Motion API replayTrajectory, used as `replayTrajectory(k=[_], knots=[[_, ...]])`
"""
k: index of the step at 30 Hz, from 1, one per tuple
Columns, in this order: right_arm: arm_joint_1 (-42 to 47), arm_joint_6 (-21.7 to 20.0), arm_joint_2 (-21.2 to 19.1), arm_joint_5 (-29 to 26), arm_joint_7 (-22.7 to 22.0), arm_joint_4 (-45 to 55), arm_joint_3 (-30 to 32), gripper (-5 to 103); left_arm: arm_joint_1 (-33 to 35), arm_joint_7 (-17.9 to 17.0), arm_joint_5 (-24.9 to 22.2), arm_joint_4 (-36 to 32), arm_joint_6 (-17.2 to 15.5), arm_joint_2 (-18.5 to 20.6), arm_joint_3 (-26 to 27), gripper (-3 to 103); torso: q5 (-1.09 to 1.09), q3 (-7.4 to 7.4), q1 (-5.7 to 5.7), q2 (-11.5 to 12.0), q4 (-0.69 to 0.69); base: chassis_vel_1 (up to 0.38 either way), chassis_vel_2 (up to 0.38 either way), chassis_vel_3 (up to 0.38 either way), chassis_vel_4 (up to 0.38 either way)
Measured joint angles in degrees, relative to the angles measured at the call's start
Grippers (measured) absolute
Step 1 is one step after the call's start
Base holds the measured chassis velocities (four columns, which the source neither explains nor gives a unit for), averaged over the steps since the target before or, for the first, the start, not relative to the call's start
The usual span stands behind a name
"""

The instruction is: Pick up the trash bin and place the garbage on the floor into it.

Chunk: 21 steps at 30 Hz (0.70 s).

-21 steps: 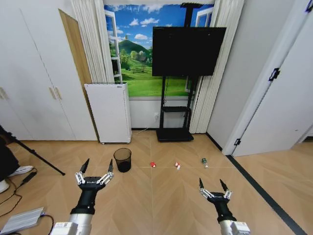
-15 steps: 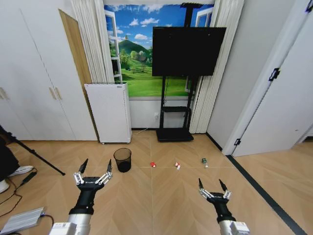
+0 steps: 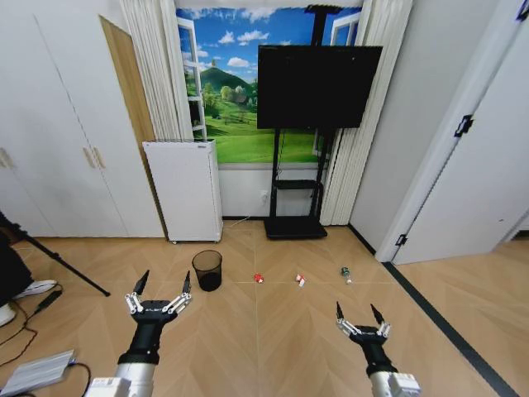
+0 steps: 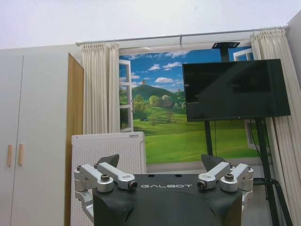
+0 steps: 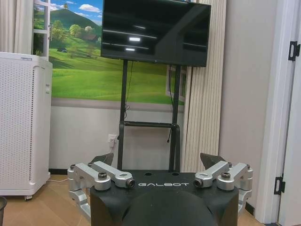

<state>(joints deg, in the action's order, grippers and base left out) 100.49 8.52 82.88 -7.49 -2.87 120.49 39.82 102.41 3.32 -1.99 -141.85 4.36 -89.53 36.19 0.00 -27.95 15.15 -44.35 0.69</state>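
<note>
The trash bin [image 3: 207, 270], a small black wire-mesh basket, stands upright on the floor [image 3: 264, 331] ahead of me, slightly left of centre. To its right the garbage lies in a row: a red-and-white wrapper [image 3: 259, 278], a second wrapper [image 3: 300, 280] and a small bottle with a green label [image 3: 345, 273]. My left gripper [image 3: 164, 284] is open, held above the floor just short of the bin and to its left. Farther right and nearer to me, my right gripper [image 3: 355, 313] is open too. Both hold nothing. A sliver of the bin's rim [image 5: 2, 202] shows in the right wrist view.
A tall white perforated appliance [image 3: 183, 188] stands against the wall behind the bin. A TV on a black stand [image 3: 307, 124] is at centre back. A tripod leg and cables [image 3: 58, 269] lie at the left. A dark strip [image 3: 438, 322] runs along the floor by the right-hand door.
The left gripper has not moved; the right gripper has barely shifted. The bin and litter have not moved.
</note>
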Motion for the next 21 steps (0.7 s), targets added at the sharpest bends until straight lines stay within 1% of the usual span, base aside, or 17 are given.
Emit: replayTrajectory(k=[4, 8, 10, 12, 14, 17, 18, 20, 21], knots=[[-0.1, 0.1, 0.0, 0.0, 0.0, -0.3, -0.2, 100, -0.1, 0.0, 0.0, -0.3, 0.0, -0.1, 0.5, 98, 0.0, 0.0, -0.01, 0.0, 0.0, -0.082, 0.058, 0.084, -0.088], [-0.5, 0.3, 0.1, 0.0, 0.0, -0.6, -0.5, 100, 0.2, 0.4, 0.4, -0.4, 0.9, -0.1, 1.0, 98, 0.01, 0.0, -0.01, 0.0, -0.01, -0.151, 0.135, 0.176, -0.159], [-0.6, 0.3, 0.1, 0.0, 0.0, -0.8, -0.6, 100, 0.3, 0.5, 0.6, -0.4, 1.1, -0.1, 1.0, 97, 0.01, 0.0, -0.01, 0.0, -0.01, -0.195, 0.194, 0.226, -0.21], [-0.5, 0.4, 0.1, 0.0, 0.0, -1.0, -0.6, 100, 0.3, 0.5, 0.7, -0.4, 1.2, -0.3, 1.0, 98, -0.01, 0.0, -0.01, 0.0, 0.0, -0.228, 0.238, 0.228, -0.238], [-0.5, 0.5, 0.0, 0.0, 0.0, -1.0, -0.6, 100, 0.3, 0.5, 0.8, -0.3, 1.3, -0.4, 0.9, 99, 0.03, -0.01, 0.0, 0.0, -0.02, -0.223, 0.248, 0.23, -0.264], [-0.5, 0.5, -0.1, 0.0, 0.0, -1.0, -0.6, 100, 0.3, 0.5, 0.9, -0.2, 1.3, -0.5, 0.8, 99, -0.02, 0.0, 0.01, 0.0, 0.0, -0.246, 0.254, 0.266, -0.273], [-0.6, 0.5, -0.2, 0.0, -0.1, -1.1, -0.6, 100, 0.3, 0.5, 0.9, -0.2, 1.4, -0.5, 0.8, 99, 0.02, -0.01, 0.01, 0.0, 0.0, -0.294, 0.258, 0.265, -0.285], [-0.7, 0.6, -0.2, 0.0, -0.1, -1.2, -0.5, 100, 0.3, 0.6, 0.9, -0.1, 1.4, -0.5, 0.8, 99, 0.0, 0.0, 0.01, 0.0, 0.0, -0.292, 0.29, 0.265, -0.322], [-0.7, 0.7, -0.2, 0.0, -0.2, -1.3, -0.5, 100, 0.2, 0.6, 0.9, -0.1, 1.6, -0.5, 0.8, 99, 0.03, -0.02, 0.02, 0.0, -0.02, -0.315, 0.323, 0.311, -0.322]])
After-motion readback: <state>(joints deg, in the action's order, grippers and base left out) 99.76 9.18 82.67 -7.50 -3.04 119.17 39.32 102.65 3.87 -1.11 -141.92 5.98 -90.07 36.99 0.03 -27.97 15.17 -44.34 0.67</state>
